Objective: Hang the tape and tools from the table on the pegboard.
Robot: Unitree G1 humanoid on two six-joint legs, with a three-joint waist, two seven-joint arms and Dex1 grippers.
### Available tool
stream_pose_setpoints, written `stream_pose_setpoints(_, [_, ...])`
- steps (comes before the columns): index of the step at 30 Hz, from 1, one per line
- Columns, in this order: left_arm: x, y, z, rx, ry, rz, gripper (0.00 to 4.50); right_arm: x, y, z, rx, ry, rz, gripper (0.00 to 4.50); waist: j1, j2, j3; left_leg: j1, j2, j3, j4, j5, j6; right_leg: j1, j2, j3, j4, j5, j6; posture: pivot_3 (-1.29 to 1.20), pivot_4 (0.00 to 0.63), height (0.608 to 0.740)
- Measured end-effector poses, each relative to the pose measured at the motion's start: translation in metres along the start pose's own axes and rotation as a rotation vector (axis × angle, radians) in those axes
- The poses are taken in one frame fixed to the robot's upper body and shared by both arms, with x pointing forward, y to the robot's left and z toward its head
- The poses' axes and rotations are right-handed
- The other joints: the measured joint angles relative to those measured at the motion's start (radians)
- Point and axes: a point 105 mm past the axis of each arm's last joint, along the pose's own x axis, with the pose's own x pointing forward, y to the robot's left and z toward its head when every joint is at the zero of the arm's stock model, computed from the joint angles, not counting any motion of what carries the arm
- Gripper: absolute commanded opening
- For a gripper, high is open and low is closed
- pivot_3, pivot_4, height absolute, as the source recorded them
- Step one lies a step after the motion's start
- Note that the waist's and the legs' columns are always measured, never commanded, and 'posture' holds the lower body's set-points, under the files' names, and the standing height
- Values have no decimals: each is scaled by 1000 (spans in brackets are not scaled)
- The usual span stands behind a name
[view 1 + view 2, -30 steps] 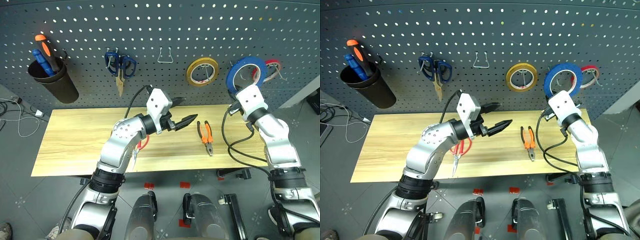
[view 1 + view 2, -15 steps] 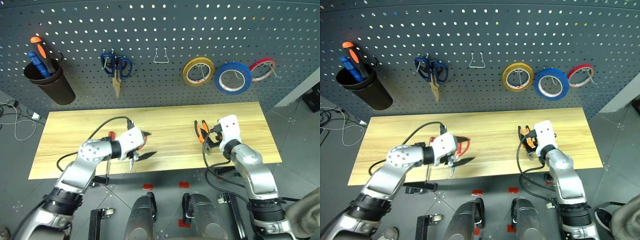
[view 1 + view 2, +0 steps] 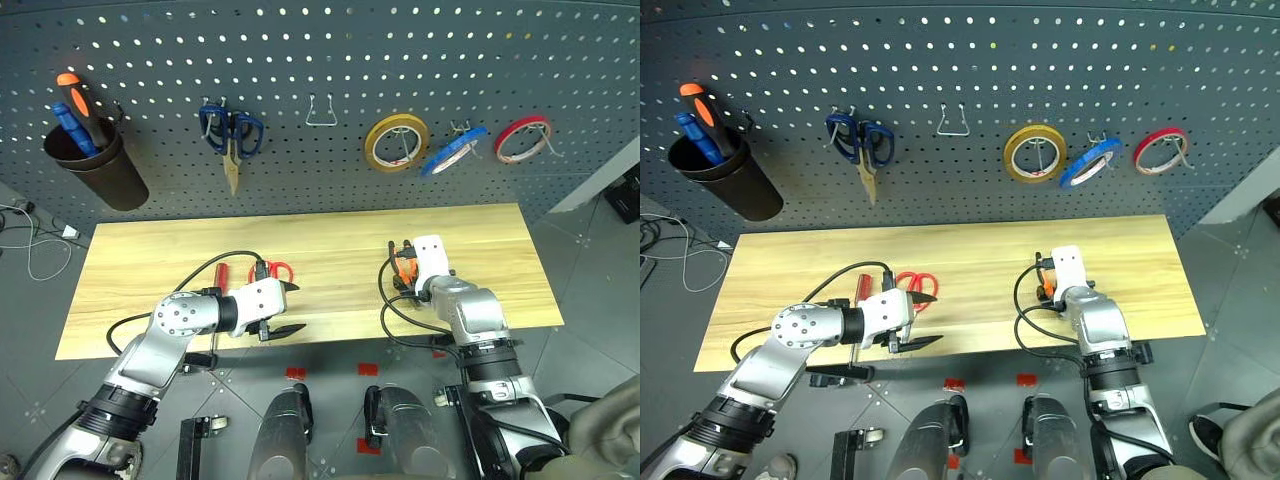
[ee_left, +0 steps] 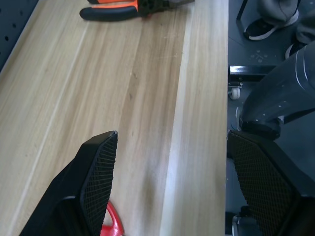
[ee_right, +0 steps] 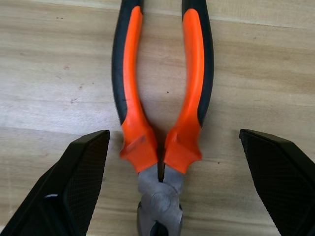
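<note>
**Right gripper spread over pliers**

Head view: right gripper [image 3: 408,272] hangs jaws wide above the pliers [image 3: 402,268] on the table [image 3: 500,260]; blue tape [image 3: 452,151] hangs on the pegboard [image 3: 300,60]. Left gripper [image 3: 281,308], also spread, sits beside red scissors [image 3: 915,282].

Right wrist view: pliers [image 5: 160,113] lie between the fingers [image 5: 81,177], handles pointing away. Risk: closing near the pivot could slip or let the handles swing.

Blue tape [image 3: 1090,161] hangs tilted on a pegboard [image 3: 960,100] hook. Orange-and-black pliers [image 5: 160,113] lie flat on the light wood table [image 3: 330,255], handles spread. Red scissors [image 3: 915,284] and red screwdriver [image 3: 866,283] lie towards the table's left.
</note>
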Motion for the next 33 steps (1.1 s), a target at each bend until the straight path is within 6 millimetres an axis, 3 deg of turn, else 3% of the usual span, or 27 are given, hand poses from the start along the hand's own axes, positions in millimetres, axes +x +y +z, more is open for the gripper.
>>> stream_pose_setpoints(5, [2,-1,1,-3,-9,1,3747,8,0,4,-29,3,14,4495,-1,0,0,0,0,1,0,0,0,0,0,1,0,0,0,-32,278,740])
stream_pose_setpoints(8, [5,0,3,-7,-22,7,3747,12,0,10,-86,-10,24,3930,0,-1,-1,0,0,1,1,0,0,0,0,1,1,0,0,-35,275,740])
stream_pose_setpoints(12, [7,3,5,-14,-35,28,3747,17,2,15,-163,-21,43,2631,-1,-2,-3,0,0,1,1,0,0,0,0,1,1,0,0,-34,272,740])
stream_pose_setpoints(19, [6,13,9,-161,-106,123,3747,16,-7,22,-164,-49,17,2592,0,-3,-4,0,0,0,2,0,0,0,0,0,1,0,0,-31,272,740])
stream_pose_setpoints(23, [-8,24,17,-328,-206,248,3747,-15,6,46,-177,-281,22,2592,-2,-3,-4,-7,0,-1,1,0,0,-5,0,0,1,0,0,-29,274,740])
stream_pose_setpoints(25, [-20,27,21,-386,-255,311,3747,-42,25,53,-202,-404,55,2591,-3,-3,-4,-8,1,-1,0,0,0,-7,1,0,0,0,0,-22,280,740])
stream_pose_setpoints(29, [-40,31,27,-458,-324,432,3747,-87,83,49,-223,-549,181,2591,-2,-3,-4,-8,1,-1,-1,0,0,-8,1,0,1,0,1,-17,284,740])
stream_pose_setpoints(31, [-47,37,35,-464,-361,486,3747,-106,105,63,-228,-643,231,2591,1,-3,-4,-9,1,-3,3,0,0,-7,1,-1,2,1,1,16,285,740])
stream_pose_setpoints(33, [-53,45,41,-448,-366,529,3747,-124,115,91,-212,-768,228,2591,4,-3,-4,-9,1,-4,8,0,0,-6,1,-2,2,2,4,18,284,740])
